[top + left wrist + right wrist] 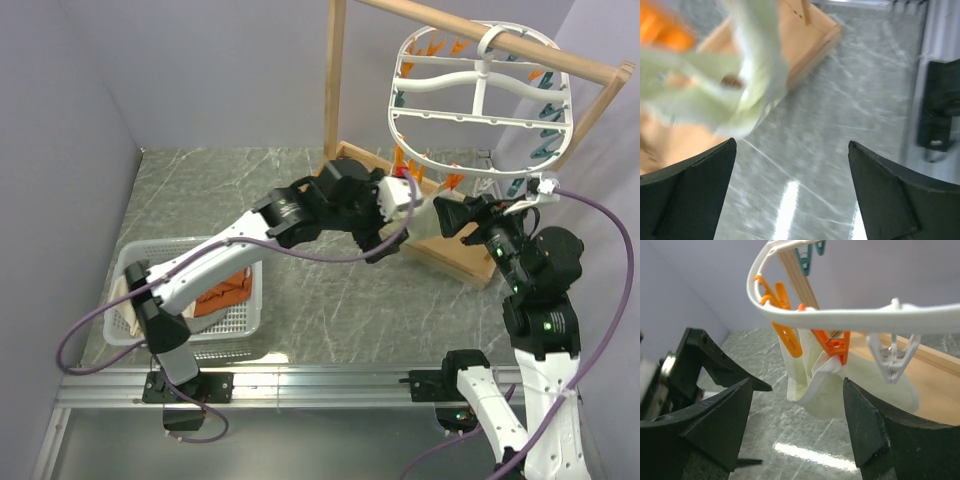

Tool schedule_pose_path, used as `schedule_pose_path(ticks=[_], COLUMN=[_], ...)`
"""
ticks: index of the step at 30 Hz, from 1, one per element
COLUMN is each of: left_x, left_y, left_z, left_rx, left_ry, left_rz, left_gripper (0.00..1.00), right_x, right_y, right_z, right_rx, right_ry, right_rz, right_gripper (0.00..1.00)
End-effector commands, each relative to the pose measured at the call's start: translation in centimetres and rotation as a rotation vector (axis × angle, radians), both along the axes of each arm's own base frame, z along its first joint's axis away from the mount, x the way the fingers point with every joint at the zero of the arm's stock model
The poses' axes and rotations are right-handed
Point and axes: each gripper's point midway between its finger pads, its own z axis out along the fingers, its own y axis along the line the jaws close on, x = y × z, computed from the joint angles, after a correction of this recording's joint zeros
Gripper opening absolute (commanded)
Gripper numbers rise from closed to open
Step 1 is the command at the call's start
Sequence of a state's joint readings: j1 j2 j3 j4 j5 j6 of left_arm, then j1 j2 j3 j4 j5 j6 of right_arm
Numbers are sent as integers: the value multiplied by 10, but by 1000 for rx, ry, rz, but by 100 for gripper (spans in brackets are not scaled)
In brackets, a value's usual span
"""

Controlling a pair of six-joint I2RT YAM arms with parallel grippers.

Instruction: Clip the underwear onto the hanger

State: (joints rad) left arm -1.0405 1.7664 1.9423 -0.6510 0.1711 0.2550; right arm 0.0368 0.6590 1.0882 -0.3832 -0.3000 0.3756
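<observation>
The white oval hanger (pixel 480 90) hangs from a wooden bar, with orange and teal clothespins round its rim (pixel 840 317). In the right wrist view the pale cream underwear (pixel 825 390) droops from an orange clothespin (pixel 836 347) that pinches its edge. My right gripper (pixel 796 385) is open just below and in front of the cloth, touching nothing. My left gripper (pixel 791 144) is open too, with only table between its fingers. The underwear (pixel 740 85) is a blur above its left finger. From above, both grippers meet beside the underwear (pixel 425 218) under the hanger's lower rim.
A white basket (pixel 248 324) holding an orange-rust cloth (pixel 225 290) sits at the near left. The wooden frame stand (pixel 335 80) rises behind, and its base (pixel 805 45) lies close under the grippers. A free white clothespin (pixel 892 357) hangs to the right.
</observation>
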Motion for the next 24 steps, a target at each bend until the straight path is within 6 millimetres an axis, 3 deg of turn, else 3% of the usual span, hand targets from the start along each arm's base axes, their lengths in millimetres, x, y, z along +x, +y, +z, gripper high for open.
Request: schedule_pose_path(ticks=[1, 8, 13, 14, 15, 17, 19, 20, 24], left_x=[-16, 20, 42, 45, 53, 57, 61, 62, 53], left_y=[33, 99, 164, 175, 199, 221, 255, 271, 313], left_z=[33, 48, 58, 57, 55, 52, 39, 22, -12], left_rx=[-147, -283, -342, -346, -360, -374, -371, -339, -254], left_ry=[206, 376, 384, 385, 379, 373, 357, 375, 355], left_rz=[68, 311, 403, 418, 473, 518, 618, 680, 833], left_gripper=[99, 99, 99, 99, 99, 99, 99, 99, 99], right_x=[-25, -56, -64, -65, -67, -67, -66, -67, -65], right_y=[5, 6, 4, 3, 2, 0, -6, -8, -14], right_z=[17, 4, -29, -33, -43, -53, -67, -73, -97], right_rx=[-54, -147, -252, -263, -273, -308, -337, -347, -388], right_ry=[-74, -75, 19, 33, 72, 96, 125, 145, 185], right_rz=[42, 77, 111, 111, 114, 114, 93, 90, 78], right_gripper=[81, 84, 89, 90, 91, 92, 93, 93, 94])
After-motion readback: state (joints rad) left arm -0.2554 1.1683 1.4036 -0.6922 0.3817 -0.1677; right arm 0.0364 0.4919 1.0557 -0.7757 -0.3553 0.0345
